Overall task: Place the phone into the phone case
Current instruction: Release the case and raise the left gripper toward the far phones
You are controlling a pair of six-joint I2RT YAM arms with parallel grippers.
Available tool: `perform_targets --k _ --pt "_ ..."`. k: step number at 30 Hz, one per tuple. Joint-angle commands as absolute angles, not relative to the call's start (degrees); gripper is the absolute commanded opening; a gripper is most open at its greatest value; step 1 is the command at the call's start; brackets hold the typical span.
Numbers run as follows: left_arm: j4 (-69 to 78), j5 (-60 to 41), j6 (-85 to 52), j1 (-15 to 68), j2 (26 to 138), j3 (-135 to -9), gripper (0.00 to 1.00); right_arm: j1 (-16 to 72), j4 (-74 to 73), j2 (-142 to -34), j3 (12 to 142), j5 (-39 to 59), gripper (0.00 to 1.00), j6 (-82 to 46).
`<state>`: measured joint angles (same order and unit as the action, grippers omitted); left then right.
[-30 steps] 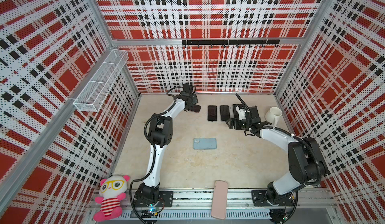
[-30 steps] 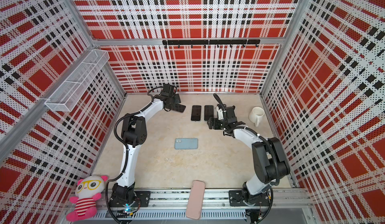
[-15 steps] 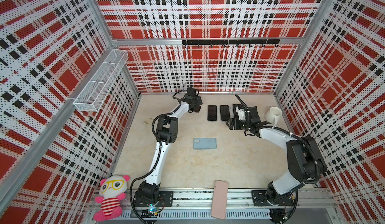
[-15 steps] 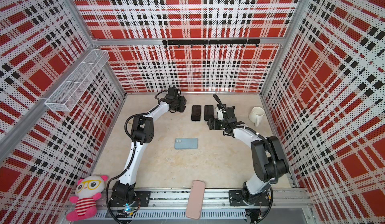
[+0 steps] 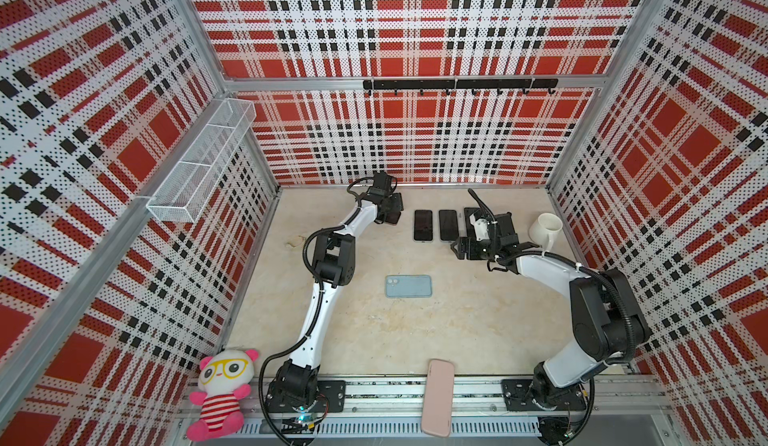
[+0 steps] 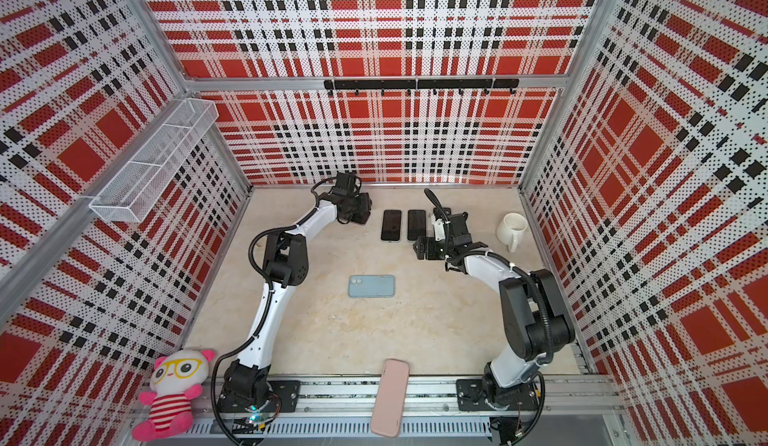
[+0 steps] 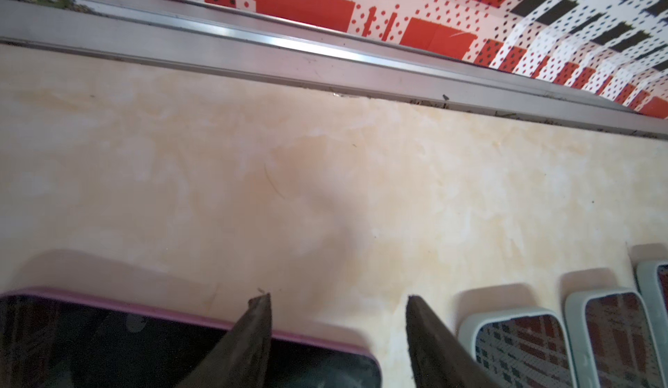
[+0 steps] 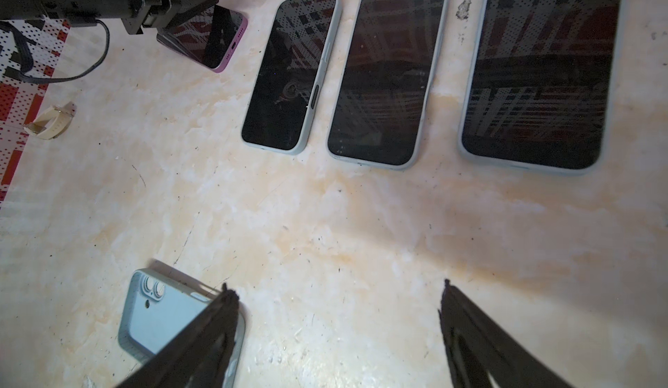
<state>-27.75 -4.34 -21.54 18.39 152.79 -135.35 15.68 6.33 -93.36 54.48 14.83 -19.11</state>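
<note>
A phone with a purple rim [image 7: 108, 343] [image 8: 213, 35] lies screen up at the back of the table. My left gripper [image 7: 338, 297] [image 5: 390, 211] [image 6: 357, 211] stands open right over its end, one finger above the screen and the other past the phone's corner. A light blue phone case [image 5: 408, 286] [image 6: 371, 286] [image 8: 162, 314] lies open side up mid-table, its camera cut-outs showing. My right gripper [image 8: 337, 288] [image 5: 457, 251] hangs wide open and empty over bare table, between the case and the row of phones.
Two phones in grey cases [image 5: 423, 225] [image 5: 448, 224] and a larger one [image 8: 542, 72] lie at the back. A white mug [image 5: 546, 228] stands at the back right. A pink case [image 5: 437, 398] rests on the front rail, a plush toy [image 5: 220, 390] at the front left.
My left arm has swung a little to the right, bringing its gripper over the purple phone's end. The right arm and the light blue case have not moved.
</note>
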Motion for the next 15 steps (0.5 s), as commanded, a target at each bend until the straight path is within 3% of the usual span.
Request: perform_targets --k 1,9,15 --pt "-33.6 -5.2 -20.0 18.8 153.7 -134.1 0.64 15.2 6.6 -93.9 55.9 15.1 0.89 -18.5" --pt "-17.1 2.0 -15.1 22.1 150.0 -130.8 0.70 15.1 7.0 -93.5 55.7 14.8 0.89 -18.3" --pt "-24.3 0.5 -19.6 20.1 155.7 -138.8 0.66 15.0 7.1 -93.2 55.6 14.7 0.89 -18.2"
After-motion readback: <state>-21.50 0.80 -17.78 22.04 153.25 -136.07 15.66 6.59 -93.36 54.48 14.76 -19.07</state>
